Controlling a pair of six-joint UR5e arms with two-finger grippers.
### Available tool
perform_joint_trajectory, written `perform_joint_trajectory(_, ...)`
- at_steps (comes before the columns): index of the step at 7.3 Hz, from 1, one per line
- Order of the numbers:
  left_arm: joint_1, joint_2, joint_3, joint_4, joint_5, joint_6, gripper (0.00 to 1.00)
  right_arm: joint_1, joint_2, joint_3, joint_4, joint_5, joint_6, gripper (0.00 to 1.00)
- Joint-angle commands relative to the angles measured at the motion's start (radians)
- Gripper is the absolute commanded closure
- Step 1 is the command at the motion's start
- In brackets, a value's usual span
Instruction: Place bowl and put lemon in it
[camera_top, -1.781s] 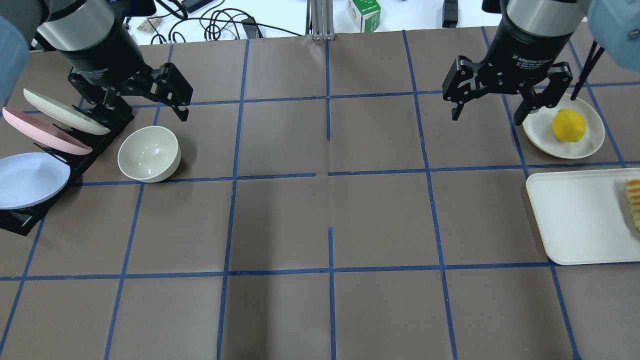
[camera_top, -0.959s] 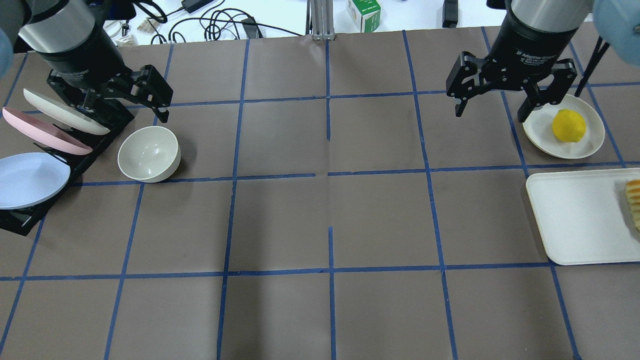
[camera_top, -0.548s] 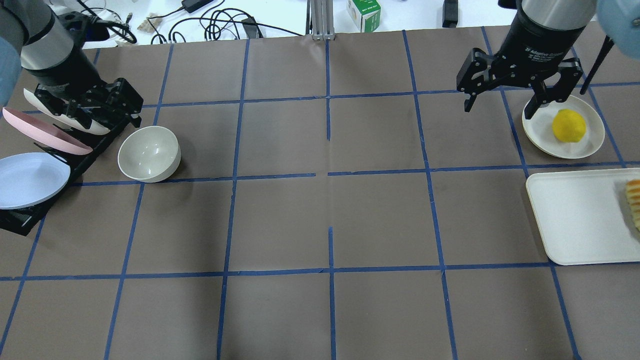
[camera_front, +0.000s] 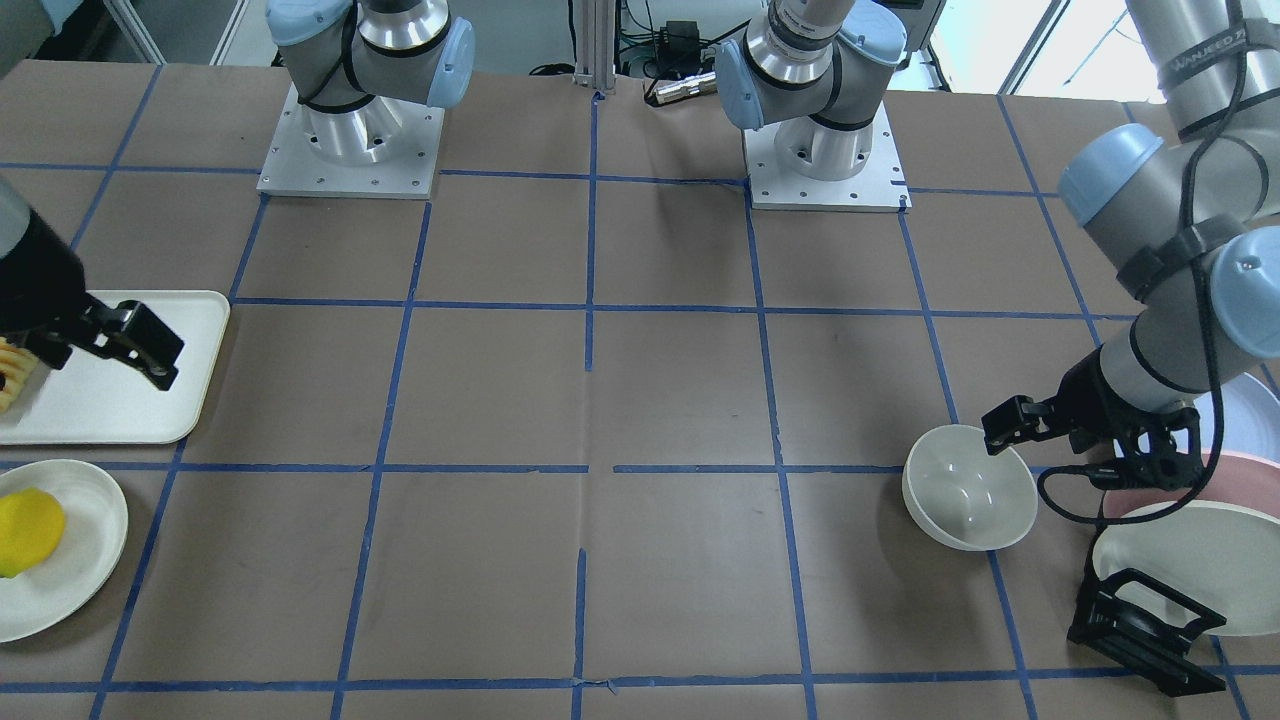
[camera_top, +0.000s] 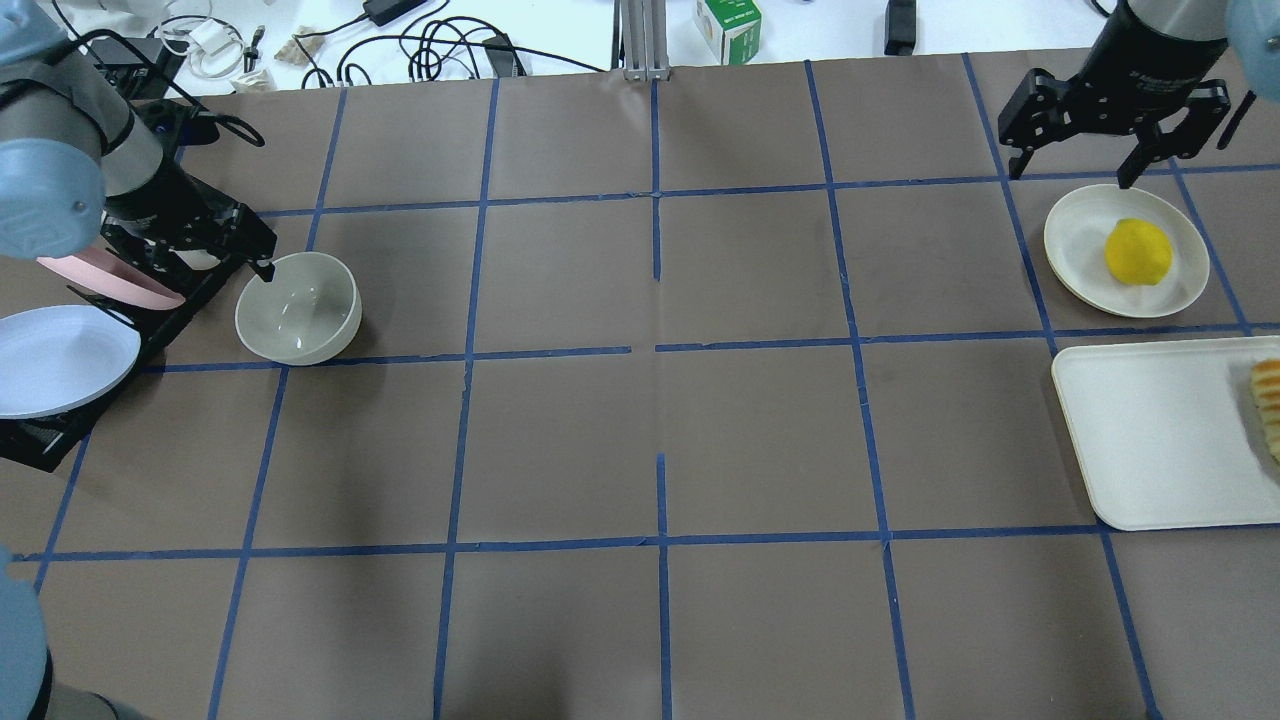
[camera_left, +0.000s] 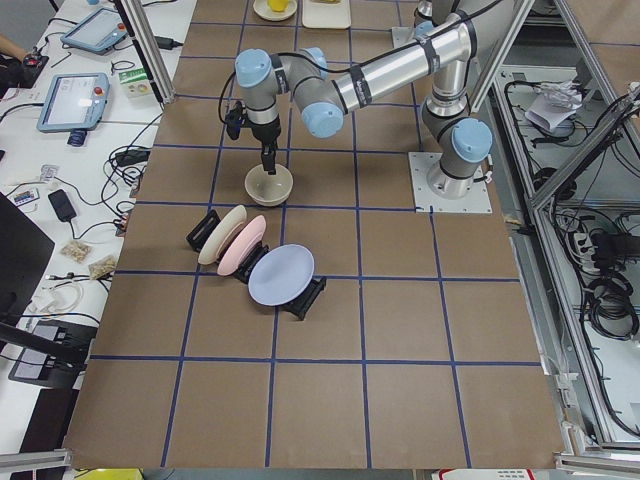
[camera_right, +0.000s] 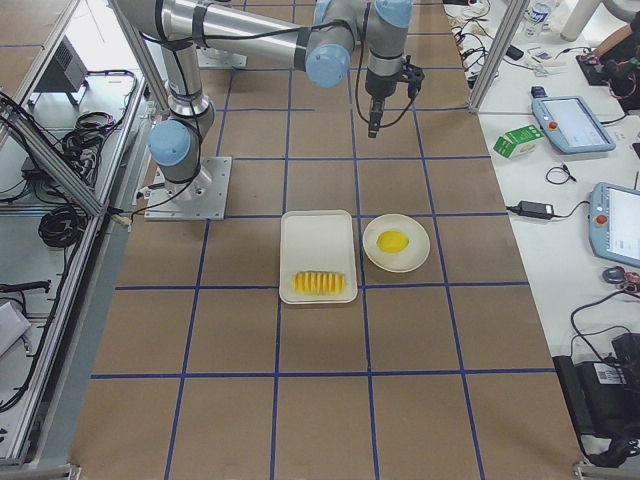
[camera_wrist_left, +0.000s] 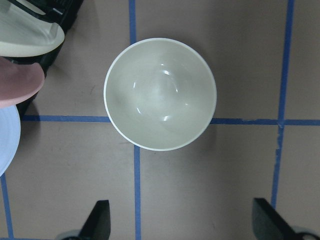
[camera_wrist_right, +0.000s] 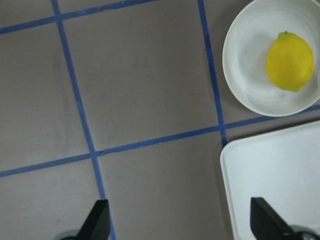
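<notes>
1. Front-facing: my left gripper (camera_front: 1090, 445) hangs just beside the bowl (camera_front: 970, 500), on its plate rack (camera_front: 1140, 625) side. Its jaws are spread and empty, and one finger is over the rim's edge. The bowl stands upright on the table, apart from the rack.
2. Overhead: from that gripper the bowl lies toward the table's middle. Far across, the lemon (camera_top: 1138, 252) rests on a flat plate (camera_top: 1075, 245). My right gripper (camera_top: 1072, 172), also spread and empty, hovers near the plate's far edge. So the left arm takes the bowl and the right takes the lemon (no contest).
3. Exterior left: my near arm points down at the bowl's rim. I cannot judge the opening from here.
4. Exterior right: the lemon lies on its side on the plate, apart from my near arm's tool.
5. Left wrist: the bowl lies ahead of my spread fingers, not between them. I judge a short shift forward would put one finger inside the rim.
6. Right wrist: the lemon sits ahead and to the right of my wide fingers. Its long axis runs roughly away from me, across my closing line. I judge it needs travel, not a wrist turn.
</notes>
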Motion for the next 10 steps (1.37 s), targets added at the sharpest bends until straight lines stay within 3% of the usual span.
perform_joint_trajectory(1, 0.031, -0.060, -0.019, 0.084, -0.001, 0.072, 0.00, -0.103, 0.100, 0.001, -0.160, -0.012, -0.215, 0.00)
perform_joint_trajectory(2, 0.037, -0.072, -0.041, 0.092, 0.000, 0.089, 0.00, -0.139, 0.150, -0.002, -0.225, -0.009, -0.283, 0.00)
perform_joint_trajectory(4, 0.060, -0.091, -0.117, 0.243, -0.036, 0.092, 0.00, -0.203, 0.233, -0.011, -0.233, -0.009, -0.354, 0.00)
perform_joint_trajectory(6, 0.066, -0.103, -0.124, 0.247, -0.036, 0.106, 0.00, -0.248, 0.324, -0.011, -0.318, 0.000, -0.357, 0.00)
perform_joint_trajectory(7, 0.071, -0.108, -0.122, 0.248, -0.045, 0.106, 0.13, -0.262, 0.350, -0.014, -0.336, 0.003, -0.354, 0.00)
perform_joint_trajectory(8, 0.073, -0.112, -0.121, 0.247, -0.055, 0.106, 0.35, -0.262, 0.362, -0.016, -0.336, 0.004, -0.345, 0.00)
perform_joint_trajectory(9, 0.073, -0.112, -0.116, 0.247, -0.053, 0.114, 0.86, -0.262, 0.379, -0.016, -0.336, 0.004, -0.324, 0.00)
perform_joint_trajectory(10, 0.073, -0.114, -0.116, 0.247, -0.055, 0.115, 1.00, -0.262, 0.396, -0.017, -0.336, 0.004, -0.323, 0.00)
